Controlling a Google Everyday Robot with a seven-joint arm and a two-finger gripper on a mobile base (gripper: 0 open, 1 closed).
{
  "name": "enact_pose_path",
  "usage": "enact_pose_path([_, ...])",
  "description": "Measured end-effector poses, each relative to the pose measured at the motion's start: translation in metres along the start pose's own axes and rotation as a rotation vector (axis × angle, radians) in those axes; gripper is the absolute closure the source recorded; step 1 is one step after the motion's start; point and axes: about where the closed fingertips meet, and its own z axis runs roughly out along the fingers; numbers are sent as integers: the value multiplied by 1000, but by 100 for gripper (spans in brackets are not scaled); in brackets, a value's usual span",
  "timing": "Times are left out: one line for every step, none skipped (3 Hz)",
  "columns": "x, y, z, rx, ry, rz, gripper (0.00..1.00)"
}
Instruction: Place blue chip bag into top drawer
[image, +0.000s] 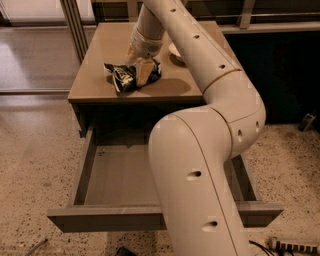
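The blue chip bag (121, 76) lies crumpled on the tan cabinet top (92, 82), near its front middle. My gripper (137, 64) reaches down from the long cream arm onto the bag's right half. It is open, with one yellowish finger (143, 73) in front of the bag and the other behind it. The top drawer (100, 220) is pulled fully out below the cabinet top, its grey-brown inside bare. My arm's big lower link hides the drawer's right half.
A white bowl (175, 50) sits on the cabinet top behind the arm, to the right of the bag. Metal posts (75, 25) stand at the back left. A dark wall panel (285, 75) is on the right. Speckled floor surrounds the cabinet.
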Motion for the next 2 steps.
enact_pose_path([0, 0, 0, 0, 0, 0, 65])
enact_pose_path([0, 0, 0, 0, 0, 0, 96])
